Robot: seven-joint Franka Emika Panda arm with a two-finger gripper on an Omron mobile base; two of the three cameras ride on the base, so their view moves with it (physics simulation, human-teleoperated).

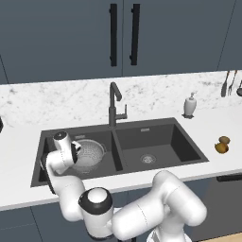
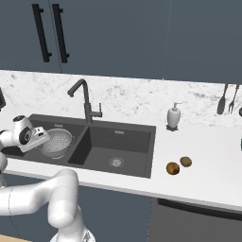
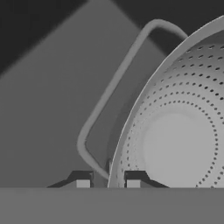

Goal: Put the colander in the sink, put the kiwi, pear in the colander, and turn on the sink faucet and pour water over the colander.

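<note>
The round, perforated silver-grey metal colander is pinched at its rim by the narrowed claw; tipping is risked if the claw is withdrawn askew.

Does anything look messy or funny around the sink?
Nothing stands out. The colander sits upright in the left basin of the sink, with the gripper closed on its rim. The kiwi and pear wait on the counter to the right, and the sink faucet runs no water.
</note>
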